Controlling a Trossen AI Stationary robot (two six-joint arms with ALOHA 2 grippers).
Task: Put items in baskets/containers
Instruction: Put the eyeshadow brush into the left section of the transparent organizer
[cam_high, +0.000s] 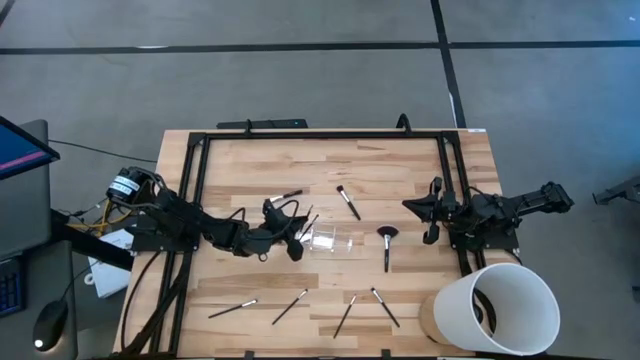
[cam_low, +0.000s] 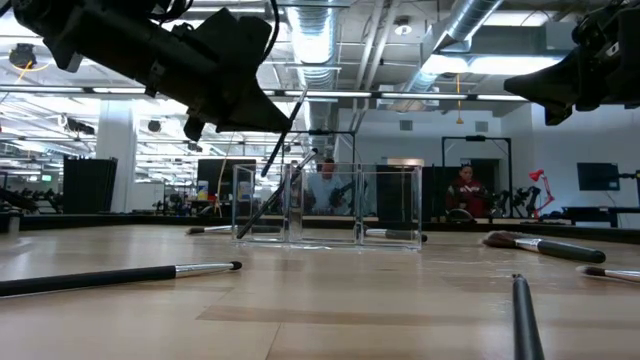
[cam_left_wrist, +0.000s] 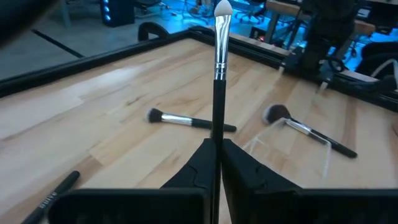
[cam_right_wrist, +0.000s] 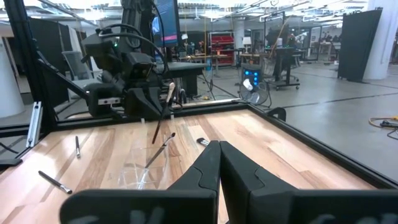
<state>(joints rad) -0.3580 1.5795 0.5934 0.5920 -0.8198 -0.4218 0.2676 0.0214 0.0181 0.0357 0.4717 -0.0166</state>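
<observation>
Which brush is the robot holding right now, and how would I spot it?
Find the clear tray mid-table. Just beside it, the left gripper is shut on a thin dark brush with a pale tip, lifted off the wood. The other brushes lie flat or lean in the tray.

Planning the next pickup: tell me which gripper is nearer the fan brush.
Right. The right gripper rests shut beside the fan brush, toward the table's right edge. The left gripper, shut on a brush, sits beyond the clear tray.
</observation>
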